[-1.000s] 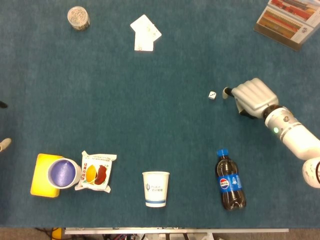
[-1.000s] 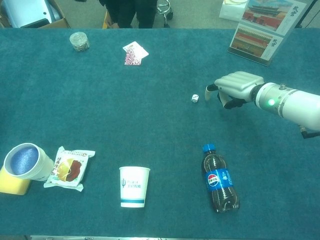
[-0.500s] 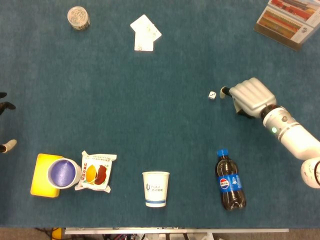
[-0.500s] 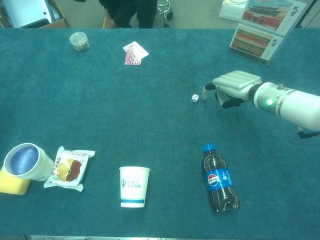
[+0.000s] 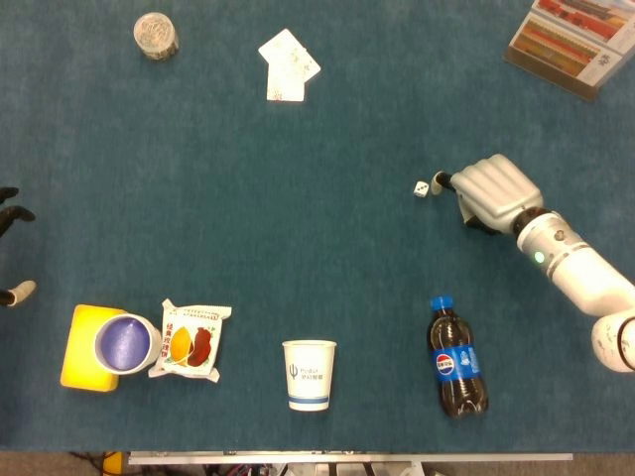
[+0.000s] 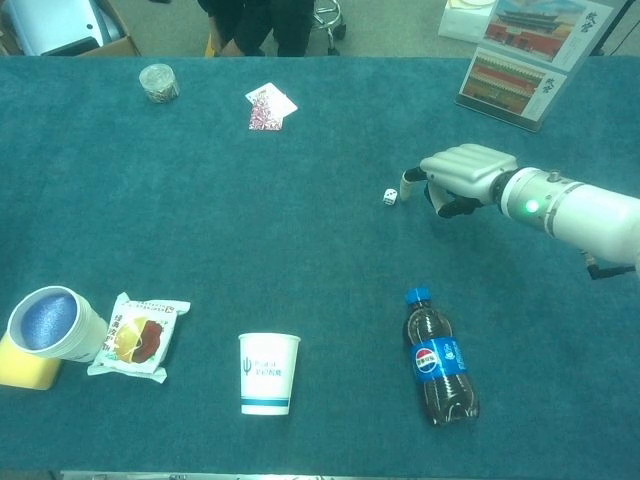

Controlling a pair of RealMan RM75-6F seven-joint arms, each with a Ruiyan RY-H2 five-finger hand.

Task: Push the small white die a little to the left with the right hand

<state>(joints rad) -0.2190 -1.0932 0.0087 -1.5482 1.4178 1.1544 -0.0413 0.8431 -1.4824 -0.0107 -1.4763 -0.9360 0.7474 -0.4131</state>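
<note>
i'm hovering my right robot hand, fingers curled on nothing, just beside the white die; the leftward push isn't made yet.

My right hand sits low over the table, back upward, fingers curled down and bunched together with nothing in them — one fingertip pokes out ahead toward the left. The white forearm runs back to the right edge, a green light glowing near the wrist. My left hand barely shows at the left edge in the head view — only two dark fingertips and a pale one, pose unclear.
</note>
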